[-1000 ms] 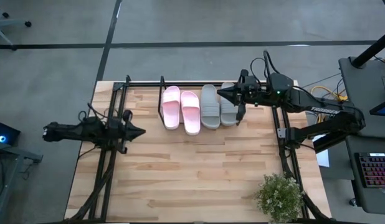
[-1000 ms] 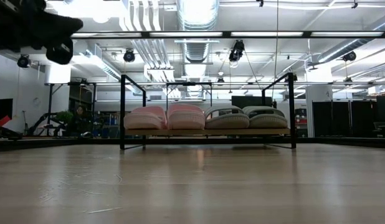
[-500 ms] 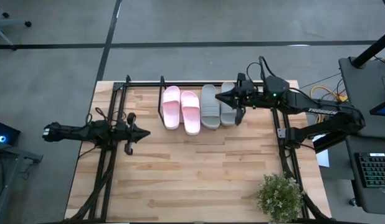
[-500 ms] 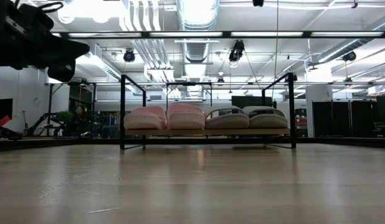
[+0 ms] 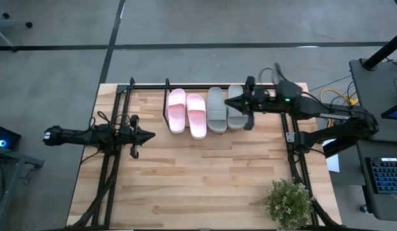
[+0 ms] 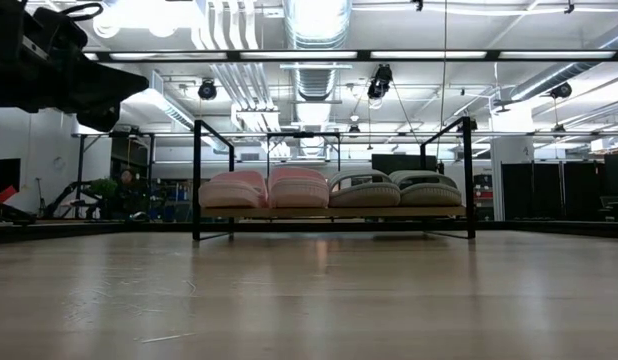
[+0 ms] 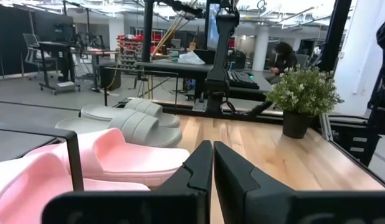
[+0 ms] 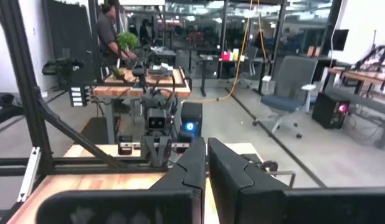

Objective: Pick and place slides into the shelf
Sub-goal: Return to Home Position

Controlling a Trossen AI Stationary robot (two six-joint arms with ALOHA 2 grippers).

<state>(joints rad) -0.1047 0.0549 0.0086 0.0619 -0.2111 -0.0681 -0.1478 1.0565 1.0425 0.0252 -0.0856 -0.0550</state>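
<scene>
Two pale pink slides (image 5: pixel 186 113) and two light grey slides (image 5: pixel 216 110) stand side by side, soles down, on the board of the shelf (image 5: pixel 147 85) at the table's far edge. The low view shows them in a row (image 6: pixel 329 190) between the black uprights. My left gripper (image 5: pixel 150 136) is shut and empty, hanging level to the left of the shelf and pointing right; in its wrist view the fingers (image 7: pixel 212 160) point past the pink slides (image 7: pixel 111 158). My right gripper (image 5: pixel 228 101) is shut and empty, high over the rightmost grey slide (image 5: pixel 236 119).
A potted plant (image 5: pixel 288 202) stands at the table's near right corner. The bare wood tabletop (image 5: pixel 198 179) stretches in front of the shelf. Black frame struts (image 5: pixel 108 173) run along both sides of the table. Desks, chairs and a person show in the room beyond.
My left gripper has sunk a little and edged toward the table's right, then stayed still. My right gripper has drawn back slightly toward the right edge above the grey slides. The slides have not moved.
</scene>
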